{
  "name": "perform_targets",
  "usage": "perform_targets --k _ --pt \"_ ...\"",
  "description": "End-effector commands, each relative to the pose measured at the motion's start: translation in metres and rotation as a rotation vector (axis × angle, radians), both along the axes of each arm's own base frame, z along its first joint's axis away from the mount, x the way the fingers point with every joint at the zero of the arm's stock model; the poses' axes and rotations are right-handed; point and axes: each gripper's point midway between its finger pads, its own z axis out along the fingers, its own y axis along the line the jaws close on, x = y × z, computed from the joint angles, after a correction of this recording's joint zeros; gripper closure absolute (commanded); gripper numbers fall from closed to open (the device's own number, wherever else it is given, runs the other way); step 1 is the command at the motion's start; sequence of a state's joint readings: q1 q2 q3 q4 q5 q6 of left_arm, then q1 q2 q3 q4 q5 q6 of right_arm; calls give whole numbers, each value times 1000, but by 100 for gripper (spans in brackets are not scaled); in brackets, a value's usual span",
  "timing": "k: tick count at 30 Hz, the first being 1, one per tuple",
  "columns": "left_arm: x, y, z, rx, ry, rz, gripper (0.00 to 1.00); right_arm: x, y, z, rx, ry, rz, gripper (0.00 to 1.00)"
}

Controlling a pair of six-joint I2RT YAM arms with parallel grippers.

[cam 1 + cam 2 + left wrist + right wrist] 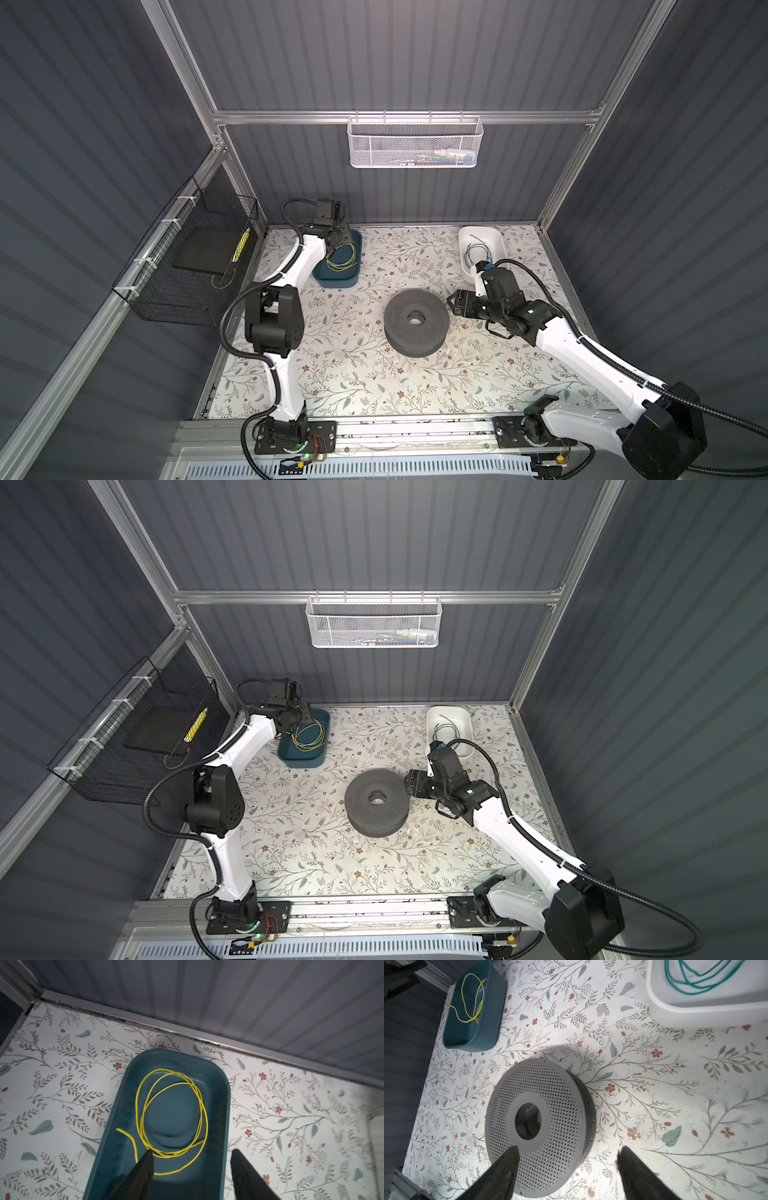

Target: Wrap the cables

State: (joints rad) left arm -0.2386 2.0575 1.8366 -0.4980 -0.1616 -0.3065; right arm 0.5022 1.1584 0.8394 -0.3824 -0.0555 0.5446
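Note:
The yellow cable [340,261] [168,1155] lies in loose loops inside a dark teal bin [336,283] [225,1105] at the back left. My left gripper [337,243] [192,1150] hangs over that bin, open. One fingertip [148,1154] is at the bunched loops, and the other is over the bin's rim. The green cable [478,251] [695,986] lies coiled in a white bin [494,241] [695,1014] at the back right. My right gripper [451,303] [569,1147] is open and empty beside the right edge of a grey perforated spool [399,316] [560,1105].
The spool lies flat in the middle of the floral tabletop, its hub hole facing up. A white mesh basket [415,141] hangs on the back rail. A black wire basket [187,266] hangs on the left wall. The back wall stands just behind both bins.

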Motion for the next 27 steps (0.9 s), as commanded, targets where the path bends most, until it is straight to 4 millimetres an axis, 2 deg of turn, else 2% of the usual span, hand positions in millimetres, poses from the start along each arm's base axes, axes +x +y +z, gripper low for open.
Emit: perform_targets --k 1,5,9,16,19,22,27 --pt "-15 -12 -46 160 183 -134 41 -11 -4 -14 -1 41 9 27" --pt "-10 -17 -73 181 245 -157 44 -10 -1 -12 30 23 5 28" --pt "-10 -17 -87 211 262 -171 45 -12 0 -16 42 33 8 28" --pt "-14 -6 -100 279 278 -170 56 -13 3 -17 58 44 15 29" --pt "-14 -12 -97 267 262 -201 57 -13 3 -19 57 49 11 29" --pt "-11 -23 -88 217 228 -248 51 -12 3 -20 58 54 12 29" --pt "-6 -32 -63 160 171 -250 45 -12 5 -19 62 60 20 29"
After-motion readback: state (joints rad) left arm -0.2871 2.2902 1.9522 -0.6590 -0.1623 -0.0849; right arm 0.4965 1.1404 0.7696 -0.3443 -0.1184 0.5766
